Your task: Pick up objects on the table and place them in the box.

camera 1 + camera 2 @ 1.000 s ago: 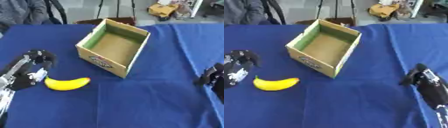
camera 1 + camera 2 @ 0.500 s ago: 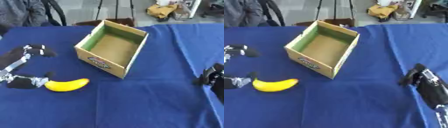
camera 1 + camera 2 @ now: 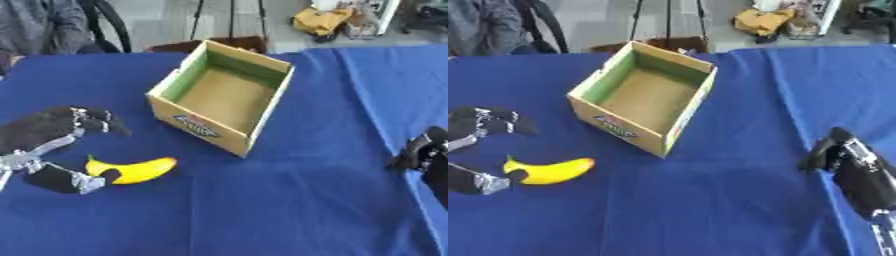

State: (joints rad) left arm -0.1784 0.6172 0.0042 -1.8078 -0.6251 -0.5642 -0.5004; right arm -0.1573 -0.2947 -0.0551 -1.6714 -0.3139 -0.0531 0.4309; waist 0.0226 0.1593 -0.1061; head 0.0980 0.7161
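Closing in on the banana (image 3: 133,171) now, with the left hand (image 3: 54,145) lower and nearer than half a second ago, thumb tip reaching the fruit's left end. Lying on the blue table (image 3: 262,210) at near left, long axis running left to right, curve bowing toward the near edge, right tip rising slightly. Sitting just right of the left hand, between spread digits: fingers (image 3: 92,119) curling above on the far side, apart from the fruit, thumb (image 3: 66,179) touching or nearly touching its left end from the near side. Not yet gripping. Needing, probably, a short slide right before pinching across the short width. Waiting far right of the banana: the open cardboard box (image 3: 223,95), empty. Resting well apart at the right edge: the right hand (image 3: 852,165), fingers curled and holding nothing.
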